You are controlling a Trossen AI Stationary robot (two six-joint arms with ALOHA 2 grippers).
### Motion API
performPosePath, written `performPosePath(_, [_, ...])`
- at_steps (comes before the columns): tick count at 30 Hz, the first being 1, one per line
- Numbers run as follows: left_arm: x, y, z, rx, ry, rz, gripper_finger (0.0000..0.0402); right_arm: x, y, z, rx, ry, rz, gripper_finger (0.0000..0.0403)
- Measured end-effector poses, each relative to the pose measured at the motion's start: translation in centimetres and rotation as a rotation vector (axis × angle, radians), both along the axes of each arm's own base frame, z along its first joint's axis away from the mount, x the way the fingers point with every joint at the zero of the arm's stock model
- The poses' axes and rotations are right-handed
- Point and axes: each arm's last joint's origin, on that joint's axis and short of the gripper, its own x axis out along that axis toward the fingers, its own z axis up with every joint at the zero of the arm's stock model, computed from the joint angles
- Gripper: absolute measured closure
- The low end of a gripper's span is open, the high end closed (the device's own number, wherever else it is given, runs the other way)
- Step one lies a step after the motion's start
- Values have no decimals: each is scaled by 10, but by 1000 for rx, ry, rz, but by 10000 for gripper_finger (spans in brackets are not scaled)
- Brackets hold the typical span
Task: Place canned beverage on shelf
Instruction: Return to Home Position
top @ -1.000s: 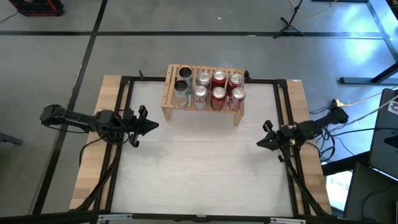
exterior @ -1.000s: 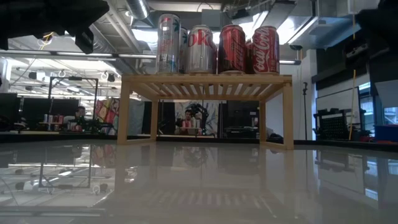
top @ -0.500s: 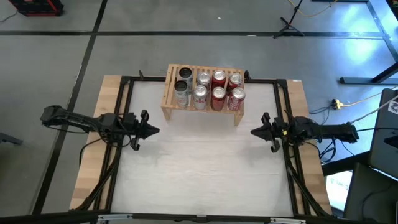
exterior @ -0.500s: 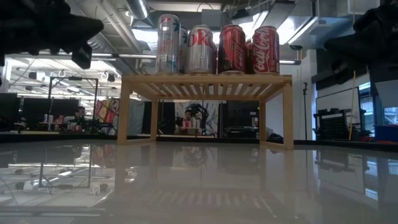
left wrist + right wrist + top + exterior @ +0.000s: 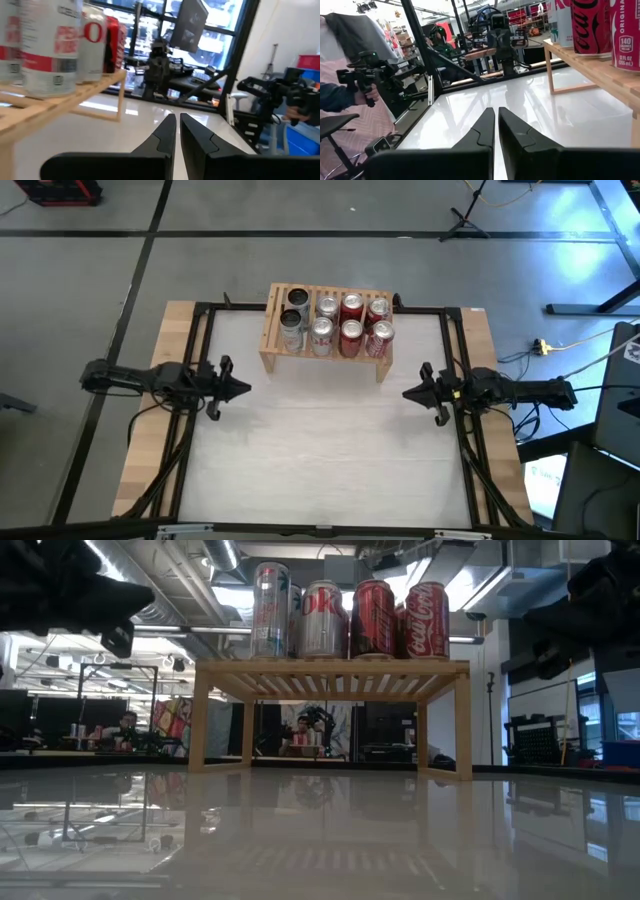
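Observation:
The light-wood shelf point(image 5: 326, 345) stands on its side legs at the table's far edge, with several silver and red cans point(image 5: 350, 330) upright on its slatted top; they also show in the low view point(image 5: 350, 620). My left gripper point(image 5: 246, 389) hovers shut at the table's left side, pointing level toward the right. My right gripper point(image 5: 407, 393) hovers shut at the right side, pointing level toward the left. Neither holds anything. In the left wrist view the fingers point(image 5: 177, 120) lie together past the shelf point(image 5: 60, 95); in the right wrist view the gripper point(image 5: 496, 111) is likewise shut.
The white table top point(image 5: 320, 450) lies between the two arms, framed by black rails point(image 5: 190, 360) and wooden side strips. A person with a hand-held device point(image 5: 350, 85) sits beyond the table's near side. Office desks and monitors fill the room behind the shelf.
My right gripper has swung toward the table's far edge and turned so that it points level to the left. My left gripper has drawn back a little toward the table's left edge and sunk slightly. Both stay shut. The shelf and cans have not moved.

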Motion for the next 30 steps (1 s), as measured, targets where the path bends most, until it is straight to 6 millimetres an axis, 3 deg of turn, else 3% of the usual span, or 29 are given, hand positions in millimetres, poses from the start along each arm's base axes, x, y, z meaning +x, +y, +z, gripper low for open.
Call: performPosePath(30, [-2, 1, -6, -15, 59, 11, 383, 0, 0, -1, 8, 8, -7, 388])
